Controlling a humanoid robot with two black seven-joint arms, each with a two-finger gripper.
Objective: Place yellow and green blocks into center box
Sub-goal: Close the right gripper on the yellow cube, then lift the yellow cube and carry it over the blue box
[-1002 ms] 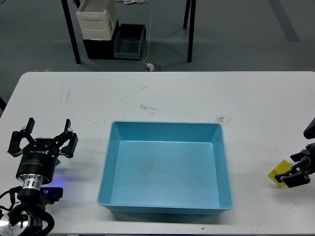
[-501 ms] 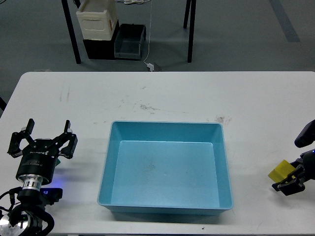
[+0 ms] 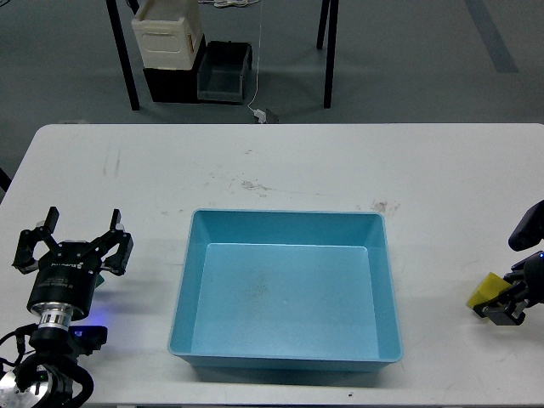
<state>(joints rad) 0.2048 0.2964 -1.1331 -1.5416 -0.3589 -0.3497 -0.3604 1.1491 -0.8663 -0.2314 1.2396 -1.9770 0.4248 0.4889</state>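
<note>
The blue center box [image 3: 191, 280] stands open and empty in the middle of the white table. My right gripper [image 3: 503, 296] is at the right edge, its dark fingers closed around the yellow block [image 3: 485, 291] just above the table. My left gripper [image 3: 75, 236] is at the left, pointing forward with its fingers spread open and nothing in them. A sliver of green [image 3: 101, 274] shows under its right side; the green block is mostly hidden by the gripper.
The white table [image 3: 280, 170] runs across the view, scuffed behind the box. On the floor beyond its far edge are table legs, a cream container [image 3: 166, 34] and a dark bin [image 3: 223, 75].
My right gripper has closed in on the yellow block, and the block has shifted slightly right and up with it. The left gripper has not moved.
</note>
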